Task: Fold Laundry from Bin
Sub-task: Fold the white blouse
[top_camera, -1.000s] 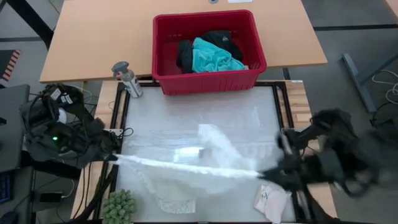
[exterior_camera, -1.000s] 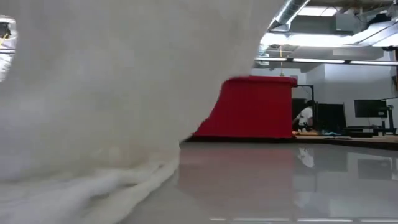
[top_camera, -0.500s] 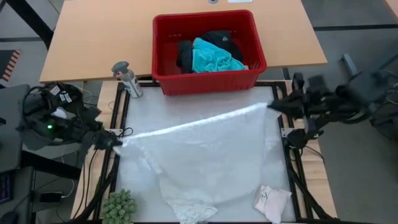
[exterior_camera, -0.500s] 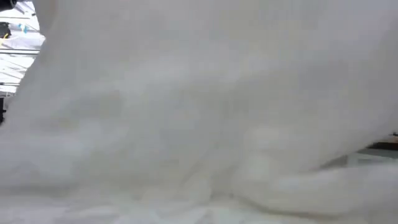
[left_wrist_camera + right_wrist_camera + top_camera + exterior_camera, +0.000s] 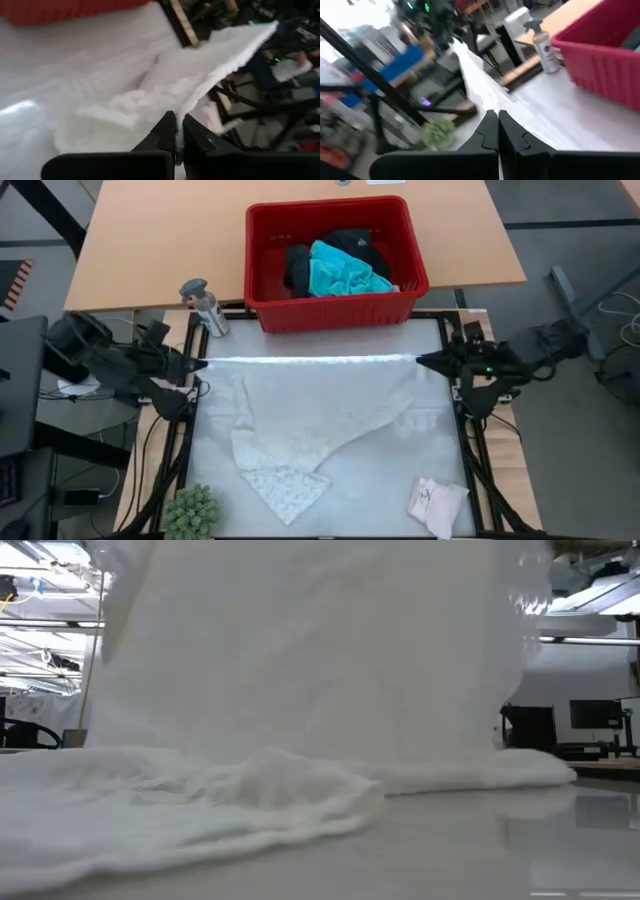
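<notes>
A white lacy top [image 5: 310, 415] hangs stretched across the middle of the high view, its upper edge pulled taut, its lower part trailing on the table [image 5: 400, 470]. The left gripper [image 5: 200, 364] at centre left and the right gripper [image 5: 422, 361] at centre right are each clenched on one corner. The thin edge could slip from a pinch if pulled tighter, and the trailing hem may bunch. One red bin [image 5: 335, 260] sits top centre, holding one turquoise shirt [image 5: 345, 275] and black clothing [image 5: 355, 245]. One pale piece [image 5: 437, 502] lies lower right. One spray bottle [image 5: 205, 305] stands upper left, one green plant [image 5: 190, 512] lower left.
</notes>
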Controlling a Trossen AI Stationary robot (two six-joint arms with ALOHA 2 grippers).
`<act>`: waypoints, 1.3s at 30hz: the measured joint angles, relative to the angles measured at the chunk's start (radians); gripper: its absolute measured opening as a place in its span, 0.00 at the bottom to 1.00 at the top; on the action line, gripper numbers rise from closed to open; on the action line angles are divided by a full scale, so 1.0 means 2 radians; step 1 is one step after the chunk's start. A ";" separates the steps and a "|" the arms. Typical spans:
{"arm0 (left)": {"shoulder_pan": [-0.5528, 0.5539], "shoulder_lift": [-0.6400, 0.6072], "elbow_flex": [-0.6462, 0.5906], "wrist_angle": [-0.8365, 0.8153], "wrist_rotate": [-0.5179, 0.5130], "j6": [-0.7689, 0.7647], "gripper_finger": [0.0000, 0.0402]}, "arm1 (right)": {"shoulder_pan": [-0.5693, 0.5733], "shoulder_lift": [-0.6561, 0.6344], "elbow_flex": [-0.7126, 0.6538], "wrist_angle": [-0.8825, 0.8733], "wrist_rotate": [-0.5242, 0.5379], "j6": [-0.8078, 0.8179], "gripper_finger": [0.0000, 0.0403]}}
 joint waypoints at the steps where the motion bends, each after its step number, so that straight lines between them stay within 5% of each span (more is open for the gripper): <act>1: 0.008 -0.006 -0.015 0.000 0.002 0.001 0.00 | 0.000 -0.018 -0.031 0.018 0.001 0.008 0.05; 8: 0.063 -0.031 -0.141 0.006 0.008 0.035 0.00 | -0.020 -0.088 -0.179 0.022 0.037 0.105 0.05; 14: 0.121 -0.039 -0.249 0.054 -0.019 0.042 0.00 | -0.089 -0.101 -0.200 -0.033 0.094 0.087 0.04; 20: 0.205 -0.040 -0.353 0.172 -0.013 0.151 0.00 | -0.193 -0.076 -0.237 -0.061 0.088 0.079 0.04; 26: 0.295 -0.022 -0.386 0.226 -0.054 0.182 0.00 | -0.305 -0.011 -0.264 -0.015 0.071 0.025 0.04; 31: 0.370 0.007 -0.387 0.277 -0.059 0.307 0.00 | -0.400 0.072 -0.266 0.108 0.026 -0.110 0.04; 36: 0.427 0.061 -0.388 0.289 -0.014 0.359 0.00 | -0.471 0.144 -0.267 0.131 -0.034 -0.110 0.07; 39: 0.453 0.096 -0.388 0.275 -0.021 0.399 0.00 | -0.507 0.171 -0.266 0.128 -0.025 -0.113 0.11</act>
